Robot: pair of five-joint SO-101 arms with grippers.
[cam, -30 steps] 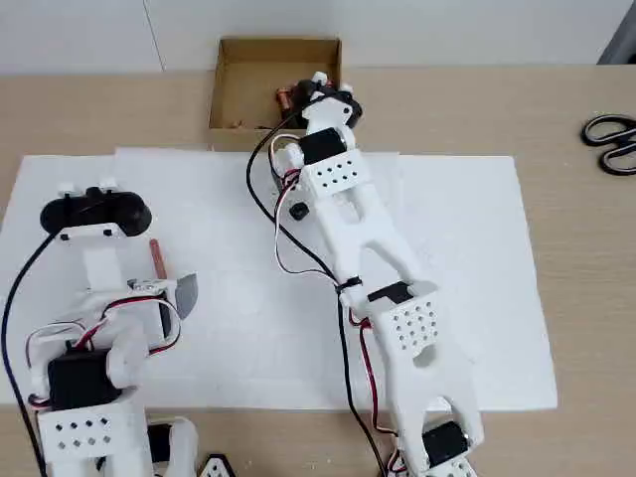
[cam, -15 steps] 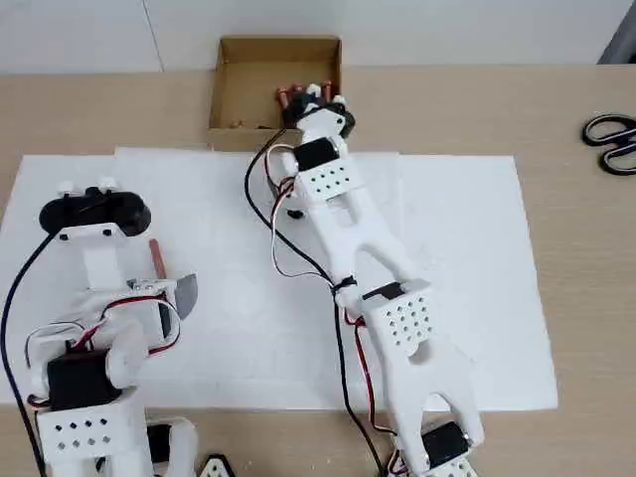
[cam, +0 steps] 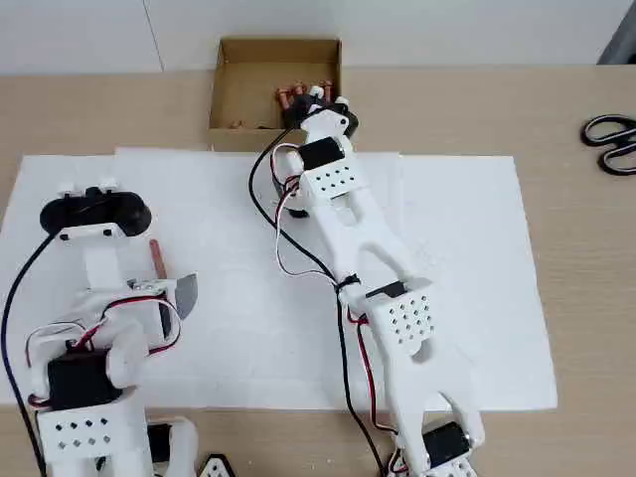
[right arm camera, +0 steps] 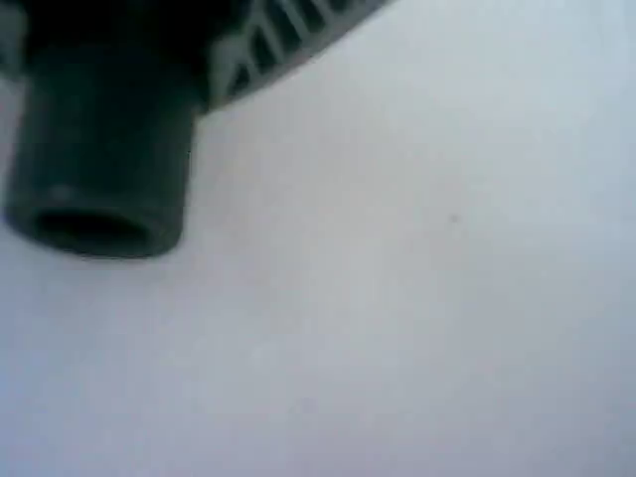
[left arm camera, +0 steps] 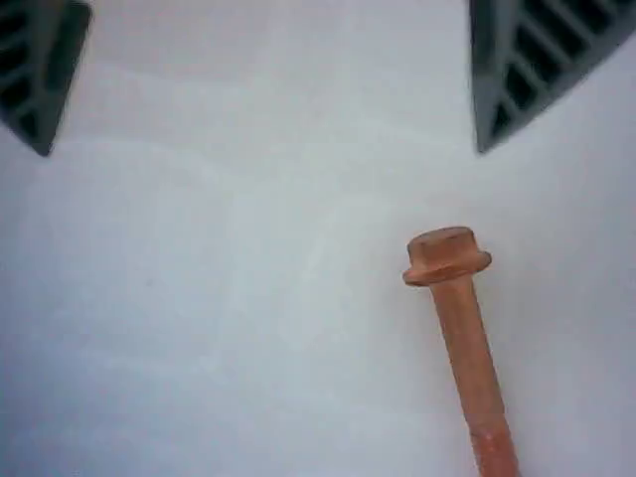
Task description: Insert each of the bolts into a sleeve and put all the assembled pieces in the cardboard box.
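**While 1 bolt lies loose, the right arm is at the box**

Where the table is nearest, the left arm stands at the left, over a white paper sheet. The left gripper is spread wide, its 2 dark ribbed fingers well apart and holding nothing. 1 copper bolt lies flat on the paper just beside this arm. In the left wrist view its flanged head points toward the fingertips, closer to 1 finger than to the other and touching neither.

Farther in, the right arm stretches from the near edge across the middle of the sheet toward the far side. The right gripper is at the near right corner of the cardboard box. A black sleeve sits right against the gripper's ribbed underside in the right wrist view, its open end facing the camera over a pale surface. I cannot tell whether the gripper is clamped on it.

The box stands on the bare table at the far edge of the sheet, open at the top. Several copper pieces show inside it, just left of the right gripper. Whether they carry sleeves is hidden. At the far right edge of the table lies a pair of scissors, well apart from both arms.
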